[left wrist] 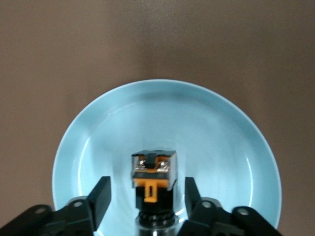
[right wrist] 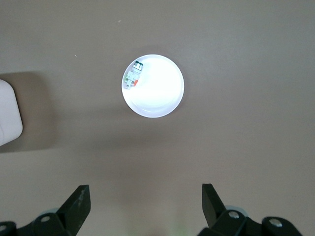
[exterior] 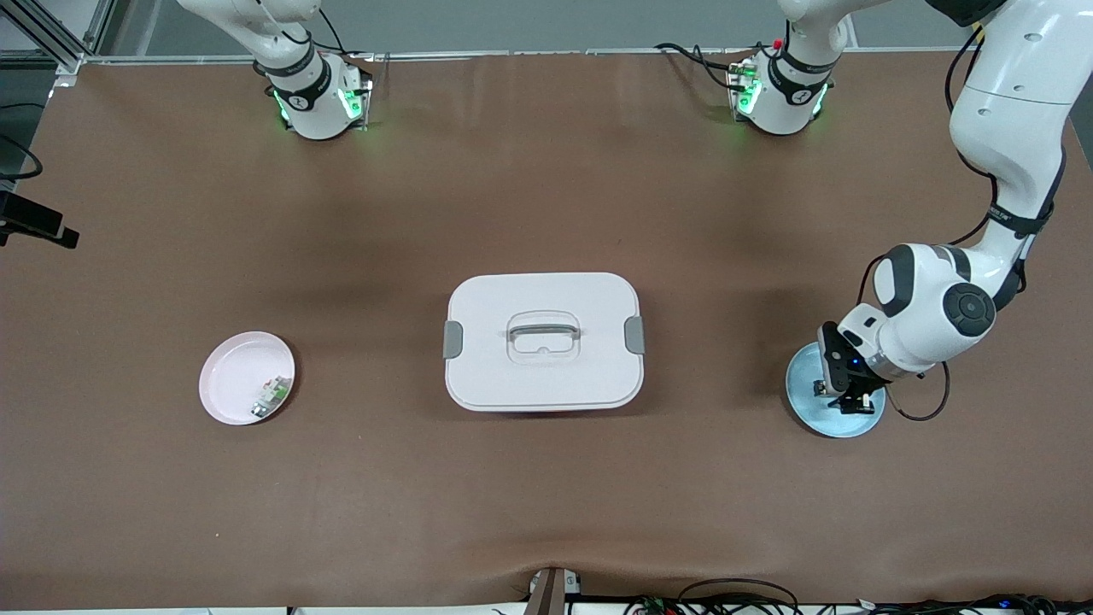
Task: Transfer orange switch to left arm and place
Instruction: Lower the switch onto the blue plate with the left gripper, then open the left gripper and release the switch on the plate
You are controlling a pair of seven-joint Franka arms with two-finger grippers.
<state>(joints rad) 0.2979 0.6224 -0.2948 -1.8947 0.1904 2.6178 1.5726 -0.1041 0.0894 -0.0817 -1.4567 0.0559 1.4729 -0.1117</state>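
**Orange switch sits in the blue plate between parted fingers**

Orange switch rests on the floor of the pale blue plate, a small black block with an orange middle and two metal terminals on top. The left gripper is down over that plate, at the left arm's end of the table. Its two black fingers stand apart on either side of the switch, with a visible gap between each pad and the part, so nothing is clamped. From the front the same gripper hangs low above the blue plate, and the switch itself is hidden under the wrist.

The right gripper is high up, at the left edge of the front view, looking down on the bare brown table with its fingers spread wide and holding nothing. Below it, some way off, is the pink plate, which holds a small green-and-white part against its rim.

The white box stands in the middle of the table between the two plates, lid on, grey clips at both ends and a grey handle sunk in the top.

No brand, label or writing can be read on the switch, the plates or the box.
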